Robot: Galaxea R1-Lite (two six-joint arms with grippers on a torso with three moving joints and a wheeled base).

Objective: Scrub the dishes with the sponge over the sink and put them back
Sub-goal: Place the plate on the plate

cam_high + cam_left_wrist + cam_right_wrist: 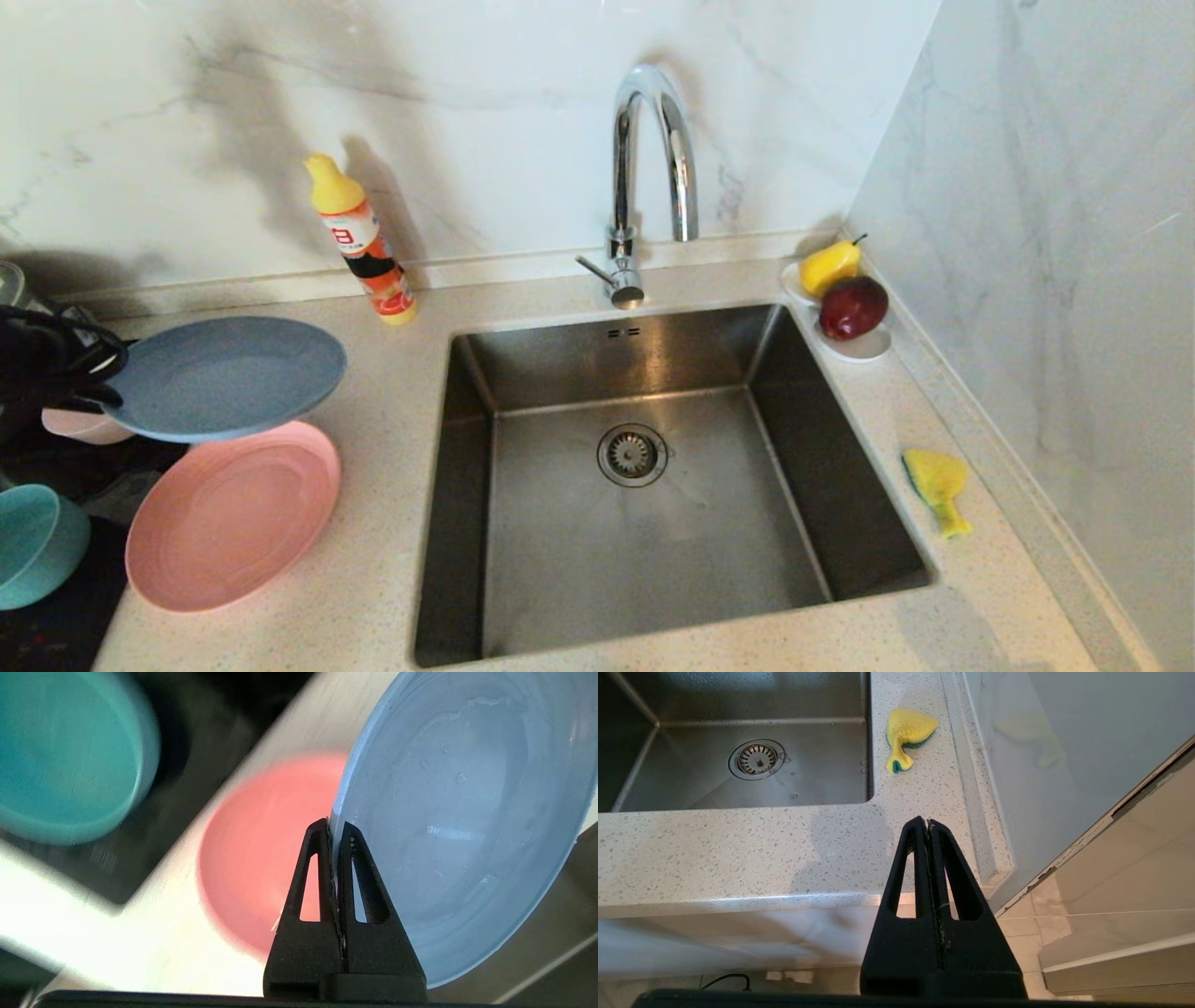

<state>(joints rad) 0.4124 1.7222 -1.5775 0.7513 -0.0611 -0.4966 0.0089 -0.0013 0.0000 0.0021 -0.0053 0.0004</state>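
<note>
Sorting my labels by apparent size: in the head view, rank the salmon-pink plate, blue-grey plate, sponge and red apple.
1-2. Salmon-pink plate and blue-grey plate: alike, and the blue-grey one is lifted, so unsure.
3-4. Sponge and red apple: alike.

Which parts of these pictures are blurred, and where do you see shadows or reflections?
Left wrist view: teal bowl and salmon-pink plate smeared, left pincer and blue-grey plate sharper. Head view: soft shadows on the wall behind the bottle. Right wrist view: sponge mirrored faintly in the side wall.

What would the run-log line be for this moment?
left gripper: shut on blue-grey plate, lifted over salmon-pink plate | right gripper: shut, parked | sponge: counter, untouched
</note>
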